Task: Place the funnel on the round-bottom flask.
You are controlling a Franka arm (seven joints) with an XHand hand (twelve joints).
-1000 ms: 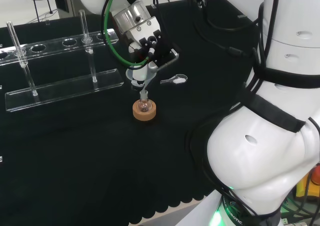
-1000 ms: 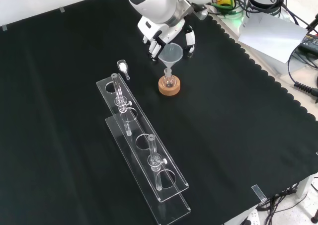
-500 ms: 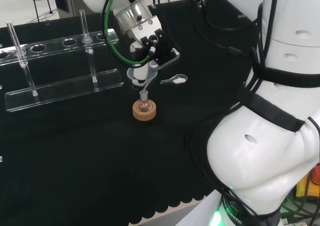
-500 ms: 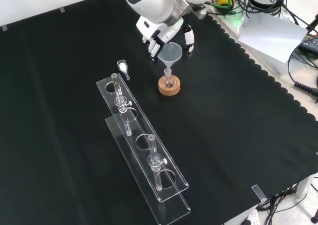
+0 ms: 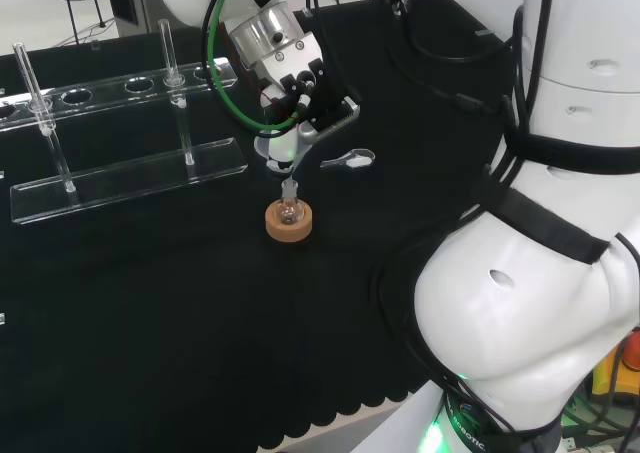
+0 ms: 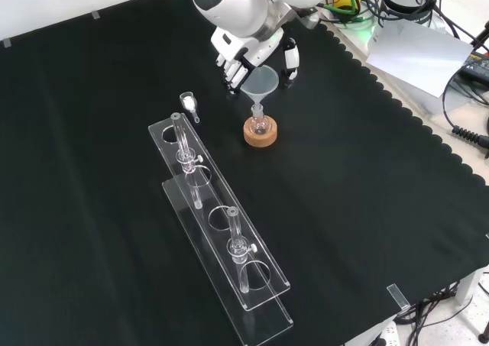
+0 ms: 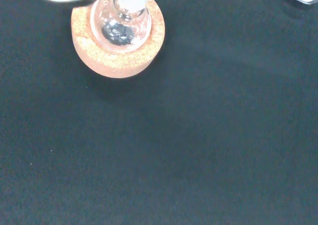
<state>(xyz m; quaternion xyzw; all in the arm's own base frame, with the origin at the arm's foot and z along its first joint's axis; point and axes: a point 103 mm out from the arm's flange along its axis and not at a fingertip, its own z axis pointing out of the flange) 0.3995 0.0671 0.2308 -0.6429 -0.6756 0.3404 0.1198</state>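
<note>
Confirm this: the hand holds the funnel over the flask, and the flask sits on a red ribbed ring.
One thing is wrong: the stand is a cork ring, not a red ribbed one. The wrist view shows the flask sitting in it, tan and grainy. The rest holds: in the front view the hand holds the funnel over the flask.

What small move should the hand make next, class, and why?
Probably open the fingers to let go of the funnel. The hand holds the funnel with its stem in the neck of the round-bottom flask on the cork ring, seemingly seated.
</note>
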